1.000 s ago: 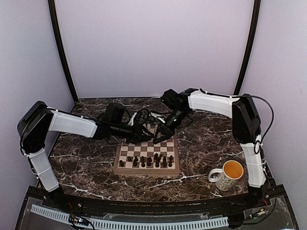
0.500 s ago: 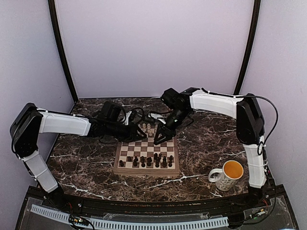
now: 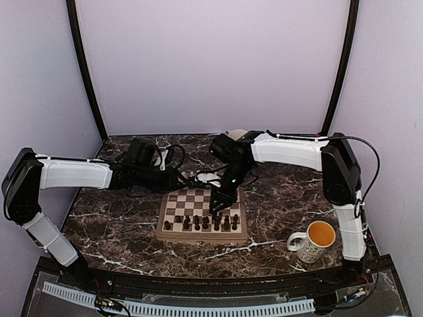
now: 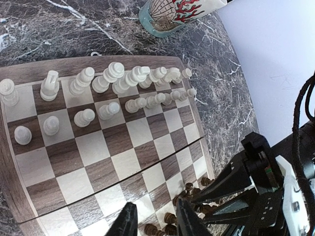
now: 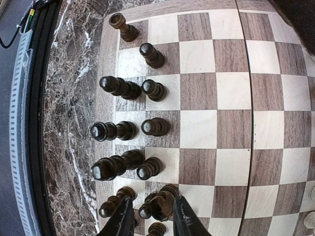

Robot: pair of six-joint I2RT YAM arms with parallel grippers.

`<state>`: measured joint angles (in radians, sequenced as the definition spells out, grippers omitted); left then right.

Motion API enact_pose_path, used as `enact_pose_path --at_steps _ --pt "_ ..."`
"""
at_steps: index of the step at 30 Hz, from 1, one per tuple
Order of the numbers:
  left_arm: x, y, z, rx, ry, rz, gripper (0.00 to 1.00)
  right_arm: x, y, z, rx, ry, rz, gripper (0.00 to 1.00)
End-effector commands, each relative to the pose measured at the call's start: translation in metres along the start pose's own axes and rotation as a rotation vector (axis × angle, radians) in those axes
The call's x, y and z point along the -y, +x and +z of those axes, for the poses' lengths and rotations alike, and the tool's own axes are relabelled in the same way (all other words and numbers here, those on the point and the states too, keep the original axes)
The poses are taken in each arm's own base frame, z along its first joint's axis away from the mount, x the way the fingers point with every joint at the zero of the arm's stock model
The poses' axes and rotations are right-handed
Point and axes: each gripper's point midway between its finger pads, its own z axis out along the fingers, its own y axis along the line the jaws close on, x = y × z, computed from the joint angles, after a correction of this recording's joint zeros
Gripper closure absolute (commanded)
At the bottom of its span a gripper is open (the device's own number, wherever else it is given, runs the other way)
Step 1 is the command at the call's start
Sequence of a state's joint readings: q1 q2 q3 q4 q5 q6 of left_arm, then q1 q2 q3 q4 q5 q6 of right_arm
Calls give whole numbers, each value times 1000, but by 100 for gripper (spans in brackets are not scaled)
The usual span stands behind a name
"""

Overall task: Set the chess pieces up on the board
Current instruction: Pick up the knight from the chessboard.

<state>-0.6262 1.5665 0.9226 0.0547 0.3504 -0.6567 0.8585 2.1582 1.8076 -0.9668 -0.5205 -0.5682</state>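
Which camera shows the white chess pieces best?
Left wrist: the white chess pieces stand close and clear in two rows. The top view leaves them tiny and mostly blocked; the right wrist catches barely one at its corner.

Left arm's backed off: the left gripper [image 4: 156, 211] was out over the far rows of the board [image 3: 201, 236] a second ago, and now its fingertips are still over the board, nearer its left side. The right gripper [image 5: 153, 209] slid nearer and dipped, so a dark piece [image 5: 161, 202] now sits between its fingers.
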Motion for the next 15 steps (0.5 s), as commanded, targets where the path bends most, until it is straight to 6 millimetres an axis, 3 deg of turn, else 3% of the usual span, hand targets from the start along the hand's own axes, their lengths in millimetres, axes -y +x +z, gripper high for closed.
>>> enact_pose_path --at_steps 1,9,15 --pt "0 -1 -10 20 -7 18 71 11 7 8 -37 40 1 72" --pt "-2 2 -9 16 -5 14 71 10 13 15 -67 37 2 74" --pt "-3 3 -10 15 -6 11 71 12 11 16 -68 41 3 81"
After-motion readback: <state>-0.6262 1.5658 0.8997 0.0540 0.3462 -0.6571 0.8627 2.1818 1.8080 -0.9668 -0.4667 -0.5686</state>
